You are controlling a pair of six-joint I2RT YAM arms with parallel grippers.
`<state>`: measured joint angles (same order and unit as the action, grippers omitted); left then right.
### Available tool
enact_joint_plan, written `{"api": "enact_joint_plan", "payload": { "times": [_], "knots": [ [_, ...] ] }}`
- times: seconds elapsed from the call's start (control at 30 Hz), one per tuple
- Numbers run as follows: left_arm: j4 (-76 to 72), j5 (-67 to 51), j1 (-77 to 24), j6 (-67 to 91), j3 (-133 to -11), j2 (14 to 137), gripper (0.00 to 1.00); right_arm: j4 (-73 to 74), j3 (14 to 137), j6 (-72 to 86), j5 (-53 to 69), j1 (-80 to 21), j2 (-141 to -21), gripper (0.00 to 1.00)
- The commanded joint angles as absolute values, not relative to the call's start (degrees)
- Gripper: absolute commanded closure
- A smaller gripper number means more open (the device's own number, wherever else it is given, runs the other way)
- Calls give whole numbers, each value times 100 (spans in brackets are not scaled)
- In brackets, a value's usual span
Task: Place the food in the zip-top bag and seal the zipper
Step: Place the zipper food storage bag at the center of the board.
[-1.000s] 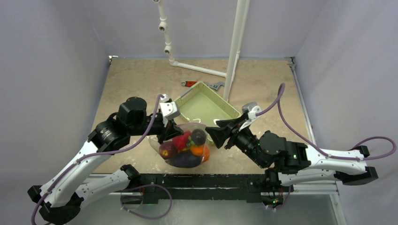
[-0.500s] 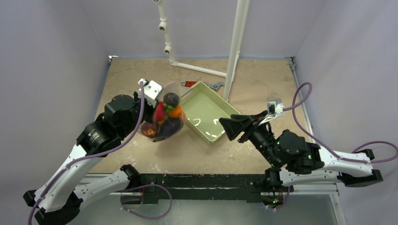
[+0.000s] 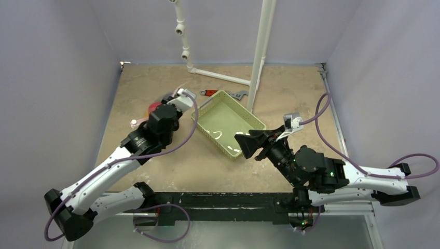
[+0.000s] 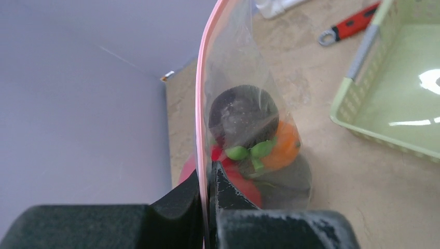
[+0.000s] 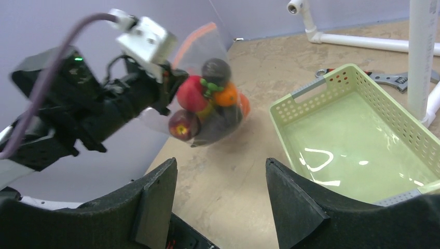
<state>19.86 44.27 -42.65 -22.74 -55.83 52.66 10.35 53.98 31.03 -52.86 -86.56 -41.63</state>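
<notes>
Since the earlier frame the left gripper (image 4: 209, 174) has swung the bag (image 4: 244, 62) to the table's (image 3: 290, 88) left, away from the basket (image 5: 290, 106). It is clenched on the zipper (image 4: 200, 93). Right gripper (image 5: 220, 168) is released, empty. Bag looks soft, slippery, heavy with food (image 4: 244, 111); the strip is the best hold. Table is hard, wall close.

Setting: robotics laboratory test cell.

Evidence:
- Beige stone-patterned desk (image 3: 290, 88), boxed on three sides by plain lavender-grey walls (image 3: 57, 78).
- Two white-and-black robot arms, the left arm (image 3: 111, 166) and the right arm (image 3: 358, 176), mounted on a black rail (image 3: 223, 198) at the desk's near edge.
- Purple cables (image 3: 415, 153) looped along both arms.
- White plastic pipe frame (image 3: 261, 52) standing at the back.
</notes>
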Motion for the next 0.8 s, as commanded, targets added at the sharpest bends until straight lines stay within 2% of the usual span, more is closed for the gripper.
{"api": "enact_joint_plan", "payload": {
  "times": [0.0,0.2,0.57,0.7,0.73,0.77],
  "knots": [
    [1891,3561,-4260,-1765,-5517,5723,100,743,5381,3129,-5208,-8657,-4137,34],
    [2479,2234,-4289,-522,-5075,6273,100,1035,5399,3378,-5225,-8657,-3974,33],
    [2401,700,-4351,957,-4644,5670,100,1013,5408,3283,-5264,-8657,-4034,30],
    [2117,71,-4373,1395,-4373,5698,87,978,5431,3276,-5254,-8658,-4145,28],
    [1992,-34,-4389,1495,-4282,5685,82,968,5432,3278,-5251,-8657,-4174,28],
    [1862,-188,-4406,1591,-4187,5652,73,965,5432,3278,-5246,-8657,-4199,27]
  ]
}}
